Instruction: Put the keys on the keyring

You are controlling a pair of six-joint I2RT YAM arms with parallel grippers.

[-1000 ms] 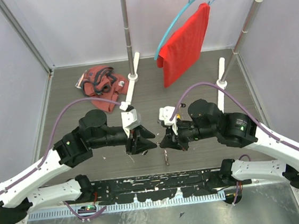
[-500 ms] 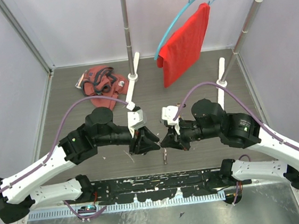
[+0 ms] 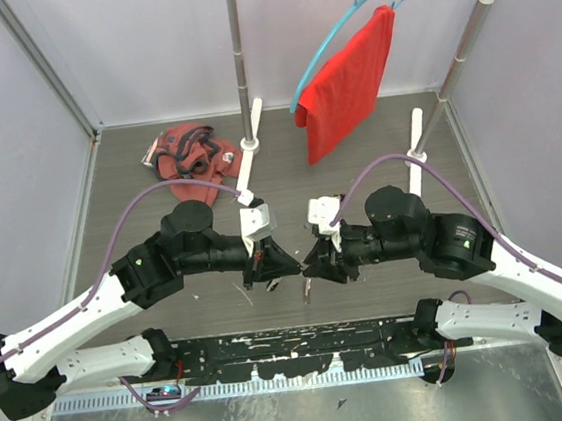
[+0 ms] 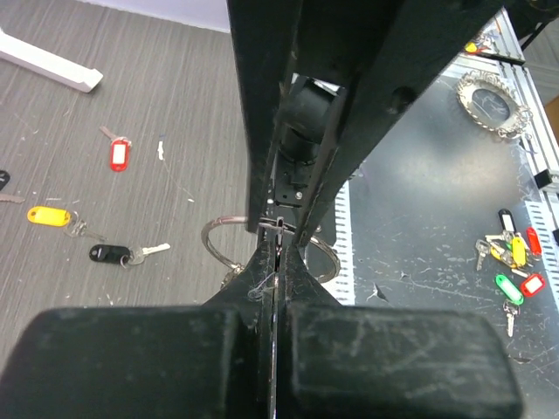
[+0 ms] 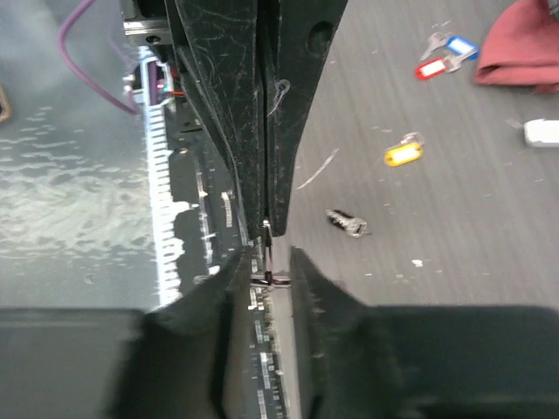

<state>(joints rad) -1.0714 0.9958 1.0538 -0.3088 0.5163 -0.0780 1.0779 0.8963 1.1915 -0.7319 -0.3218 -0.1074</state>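
Observation:
The two grippers meet tip to tip above the table's near middle. My left gripper [image 3: 289, 270] [image 4: 278, 251] is shut on the keyring [image 4: 217, 246], a thin silver wire ring that loops out on both sides of its tips. My right gripper [image 3: 308, 266] [image 5: 272, 266] is open by a narrow gap, and the keyring [image 5: 268, 255], seen edge-on, sits in that gap. Loose keys lie on the grey table: a red-tagged key [image 4: 120, 154], a yellow-tagged one [image 4: 46, 215] [image 5: 403, 154] and a black-tagged one [image 4: 112, 254]. Red [image 5: 430, 68] and blue [image 5: 458, 44] tags lie farther off.
A crumpled red cloth [image 3: 190, 160] lies at the back left. A clothes rack [image 3: 239, 64] holds a red shirt [image 3: 348, 83] on a blue hanger, and its white feet [image 3: 246, 174] rest on the table. A bunch of tagged keys [image 4: 511, 253] and a silver frame [image 4: 489, 100] lie on the metal tray.
My left gripper has closed on the keyring. The right gripper's jaws have parted a little. Both arms have shifted slightly, with the tips still meeting.

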